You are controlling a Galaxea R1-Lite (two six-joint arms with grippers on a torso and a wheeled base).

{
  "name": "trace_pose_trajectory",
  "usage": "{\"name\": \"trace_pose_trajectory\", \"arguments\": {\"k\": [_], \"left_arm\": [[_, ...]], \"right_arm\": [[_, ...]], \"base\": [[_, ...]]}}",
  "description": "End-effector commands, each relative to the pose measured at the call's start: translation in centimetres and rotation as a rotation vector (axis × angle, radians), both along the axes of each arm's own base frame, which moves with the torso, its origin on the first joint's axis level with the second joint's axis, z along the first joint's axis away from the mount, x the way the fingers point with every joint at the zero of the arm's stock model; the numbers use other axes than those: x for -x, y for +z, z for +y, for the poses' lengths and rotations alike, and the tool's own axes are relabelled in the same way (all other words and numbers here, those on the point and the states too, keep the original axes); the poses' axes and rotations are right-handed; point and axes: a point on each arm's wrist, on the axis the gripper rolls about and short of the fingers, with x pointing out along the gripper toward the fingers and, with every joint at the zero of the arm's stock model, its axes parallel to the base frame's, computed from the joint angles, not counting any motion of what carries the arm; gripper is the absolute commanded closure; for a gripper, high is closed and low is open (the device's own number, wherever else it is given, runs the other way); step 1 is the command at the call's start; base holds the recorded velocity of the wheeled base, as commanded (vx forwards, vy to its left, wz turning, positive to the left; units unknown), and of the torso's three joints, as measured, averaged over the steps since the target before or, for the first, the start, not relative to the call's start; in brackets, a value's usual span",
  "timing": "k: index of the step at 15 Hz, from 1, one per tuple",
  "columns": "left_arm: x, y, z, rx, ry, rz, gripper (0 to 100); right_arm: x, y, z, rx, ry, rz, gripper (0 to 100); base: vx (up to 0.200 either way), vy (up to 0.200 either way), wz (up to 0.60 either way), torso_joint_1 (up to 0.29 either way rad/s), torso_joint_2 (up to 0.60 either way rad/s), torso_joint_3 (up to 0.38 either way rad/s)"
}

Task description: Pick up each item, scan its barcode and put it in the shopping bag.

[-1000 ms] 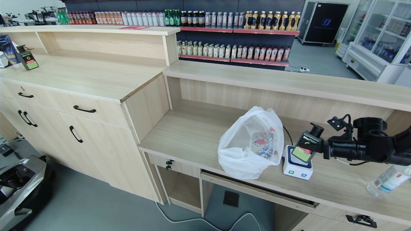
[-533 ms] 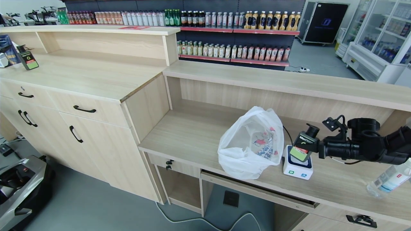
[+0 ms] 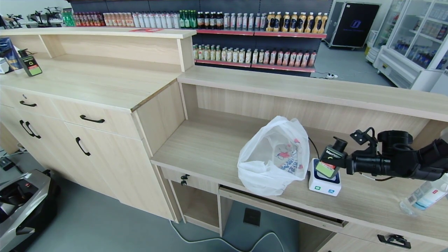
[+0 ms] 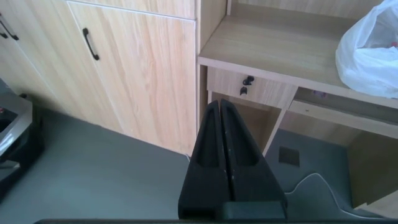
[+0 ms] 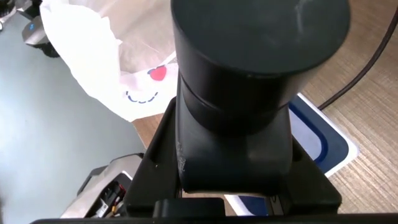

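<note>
A dark bottle with a black cap and a green and red label is clamped in the right tool. It is tilted, cap uppermost, and its lower end hangs just over the scanner; whether the two touch cannot be told. The scanner is a small white box with a blue top, lying on the counter just beside the shopping bag. The bag is thin white plastic, puffed up and crumpled, with red and blue print showing on it. A clear bottle with a white and blue label stands upright near the counter's front edge, well apart from the scanner on the robot's right.
</note>
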Motion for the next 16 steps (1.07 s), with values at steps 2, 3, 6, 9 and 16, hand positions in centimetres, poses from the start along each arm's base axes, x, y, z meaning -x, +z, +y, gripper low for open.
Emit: {"name": "trace_pose_trajectory", "arguments": {"k": [2,3,6,9,16], "left_arm": [[0.0,0.0,0.0,-0.001,0.001,0.0,100],[0.0,0.0,0.0,0.0,0.001,0.0,100],[0.0,0.0,0.0,0.0,0.001,0.0,100],[0.0,0.0,0.0,0.0,0.001,0.0,100],[0.0,0.0,0.0,0.0,0.001,0.0,100]], "right_arm": [[0.0,-0.22,-0.08,0.034,-0.034,0.007,100],[-0.04,-0.48,-0.02,0.033,-0.032,0.012,100],[-0.05,-0.5,0.18,0.029,-0.022,0.012,100],[-0.05,-0.51,0.26,0.023,-0.014,0.012,100],[-0.05,-0.13,0.43,0.012,0.005,0.001,100]], "base": [[0.0,0.0,0.0,0.0,0.0,0.0],[0.0,0.0,0.0,0.0,0.0,0.0],[0.0,0.0,0.0,0.0,0.0,0.0],[0.0,0.0,0.0,0.0,0.0,0.0],[0.0,0.0,0.0,0.0,0.0,0.0]]}}
